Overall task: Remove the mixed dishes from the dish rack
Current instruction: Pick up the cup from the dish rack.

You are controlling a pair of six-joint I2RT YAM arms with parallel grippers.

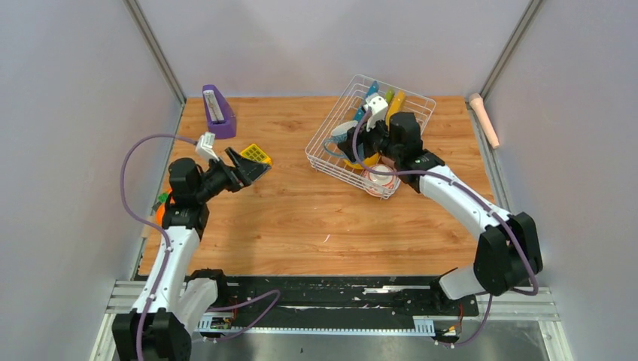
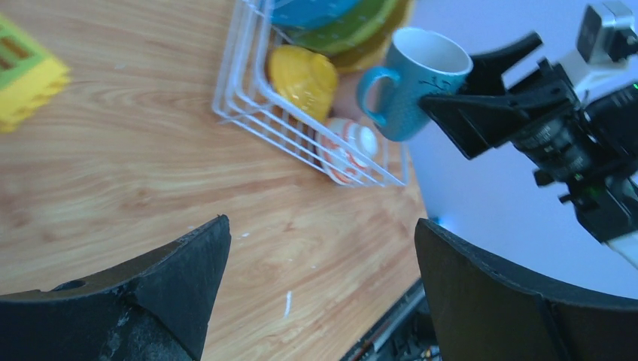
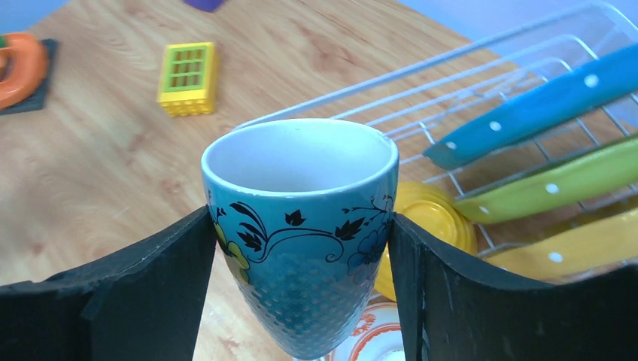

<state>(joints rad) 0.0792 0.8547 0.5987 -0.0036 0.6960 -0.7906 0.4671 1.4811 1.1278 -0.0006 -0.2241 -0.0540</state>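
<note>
Right tool point(image 3: 299, 226): clamped on blue cup point(image 2: 416, 83), over rack point(image 2: 239, 83).
Left tool point(image 2: 322, 226): wide, empty.
Our advice: clear the wires, then hand it to the left tool.

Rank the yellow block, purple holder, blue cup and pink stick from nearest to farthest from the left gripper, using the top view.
From the left gripper:
1. Just ahead of it: yellow block.
2. Far left corner: purple holder.
3. Well to the right: blue cup.
4. Far right edge: pink stick.
</note>
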